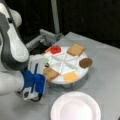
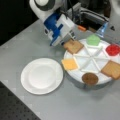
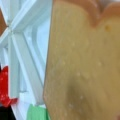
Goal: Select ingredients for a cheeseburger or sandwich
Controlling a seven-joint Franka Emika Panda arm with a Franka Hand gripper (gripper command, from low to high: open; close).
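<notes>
In both front views the blue-and-white gripper sits low over a tan-brown toast square in the white sectioned round tray – whether its jaws grip it I cannot tell – the white paper plate bare nearby

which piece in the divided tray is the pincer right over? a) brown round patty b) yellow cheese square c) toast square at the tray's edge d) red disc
c, the pincer sits over the toast square at the edge of the divided tray, and the wrist view is filled by that toast; the cheese, red disc and brown patty lie apart from it, and the paper plate holds nothing.
</notes>
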